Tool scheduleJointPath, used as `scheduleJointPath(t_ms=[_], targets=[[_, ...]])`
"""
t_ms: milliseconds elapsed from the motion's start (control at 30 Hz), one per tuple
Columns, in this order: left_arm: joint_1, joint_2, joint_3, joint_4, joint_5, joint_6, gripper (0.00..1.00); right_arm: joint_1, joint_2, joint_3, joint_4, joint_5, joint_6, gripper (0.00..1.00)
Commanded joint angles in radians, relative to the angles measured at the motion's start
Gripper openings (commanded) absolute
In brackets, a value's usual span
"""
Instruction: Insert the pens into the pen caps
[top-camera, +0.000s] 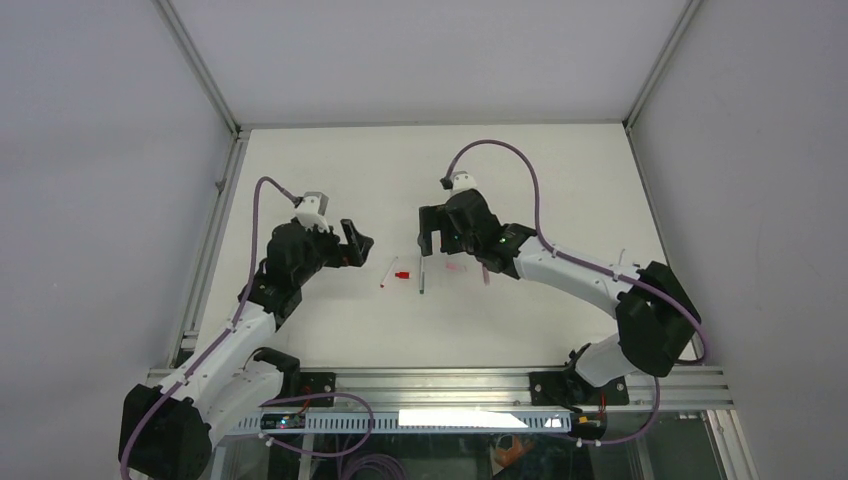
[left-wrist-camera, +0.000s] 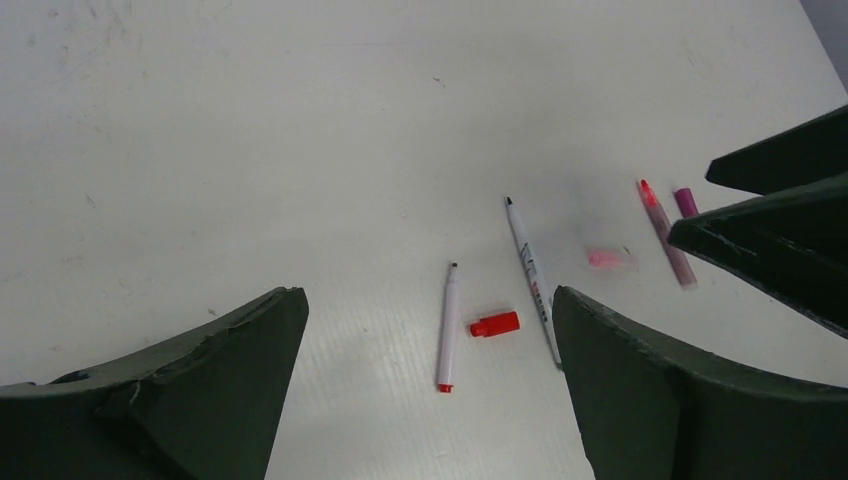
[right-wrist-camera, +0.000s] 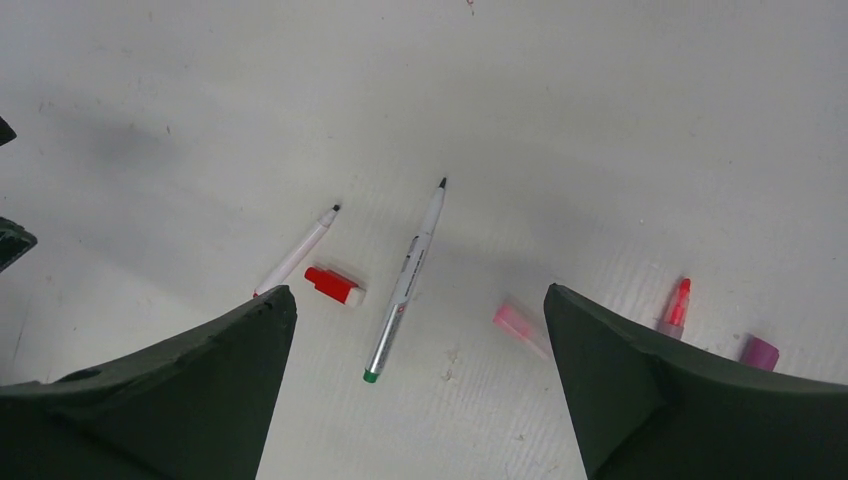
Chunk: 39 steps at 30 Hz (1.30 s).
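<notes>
Several pens and caps lie loose on the white table between my grippers. A white pen with a red end (left-wrist-camera: 447, 328) lies beside a red cap (left-wrist-camera: 495, 324). A longer white pen with a green end (right-wrist-camera: 405, 285) lies right of them. Further right are a pale pink cap (right-wrist-camera: 520, 325), a pink pen (left-wrist-camera: 665, 232) and a magenta cap (left-wrist-camera: 686, 202). My left gripper (top-camera: 358, 243) is open and empty, hovering left of the red-ended pen (top-camera: 388, 272). My right gripper (top-camera: 432, 238) is open and empty, hovering just behind the green-ended pen (top-camera: 421, 278).
The white table (top-camera: 330, 330) is walled by grey panels with metal frame posts at its corners. The right gripper's fingers (left-wrist-camera: 780, 210) show at the right of the left wrist view, close to the magenta cap. A metal rail (top-camera: 450, 380) runs along the near edge.
</notes>
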Motion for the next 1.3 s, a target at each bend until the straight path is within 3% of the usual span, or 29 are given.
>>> scheduleJointPath(t_ms=[0, 200, 300, 367, 500, 633, 667, 900, 1033, 1100, 1200, 1267], targets=[[0.005, -0.033, -0.024, 0.158, 0.114, -0.023, 0.99, 0.001, 0.048, 0.072, -0.029, -0.017, 0.038, 0.99], [0.012, -0.009, -0.092, 0.451, 0.389, -0.025, 0.99, 0.001, 0.118, 0.128, -0.033, -0.032, 0.053, 0.98], [0.042, 0.069, -0.040, 0.491, 0.604, -0.029, 0.99, 0.001, 0.134, 0.150, -0.039, -0.042, 0.038, 0.98], [0.086, 0.140, -0.010, 0.568, 0.839, -0.054, 0.99, 0.001, 0.138, 0.162, -0.054, -0.039, 0.021, 0.98], [0.179, 0.363, 0.024, 0.894, 1.143, -0.298, 0.99, 0.001, 0.112, 0.160, -0.076, -0.018, -0.013, 0.98], [0.223, 0.538, 0.023, 1.428, 1.275, -0.617, 0.99, -0.001, 0.070, 0.115, -0.076, 0.010, -0.025, 0.99], [0.223, 0.568, 0.034, 1.460, 1.299, -0.663, 0.99, -0.001, 0.059, 0.105, -0.076, 0.014, -0.025, 0.99], [0.225, 0.564, 0.064, 1.374, 1.274, -0.623, 0.99, -0.001, 0.014, 0.064, -0.080, 0.027, -0.011, 0.99], [0.239, 0.495, 0.097, 0.855, 1.080, -0.311, 0.96, 0.000, 0.024, 0.074, -0.095, 0.034, 0.022, 0.99], [0.240, 0.397, 0.109, 0.557, 0.913, -0.159, 0.98, 0.000, 0.033, 0.078, -0.098, 0.034, 0.042, 0.99], [0.238, 0.290, 0.091, 0.470, 0.673, -0.116, 0.99, 0.000, 0.065, 0.089, -0.098, 0.029, 0.057, 0.99], [0.238, 0.274, 0.107, 0.426, 0.626, -0.117, 0.99, 0.000, 0.101, 0.119, -0.116, 0.024, 0.060, 0.99]])
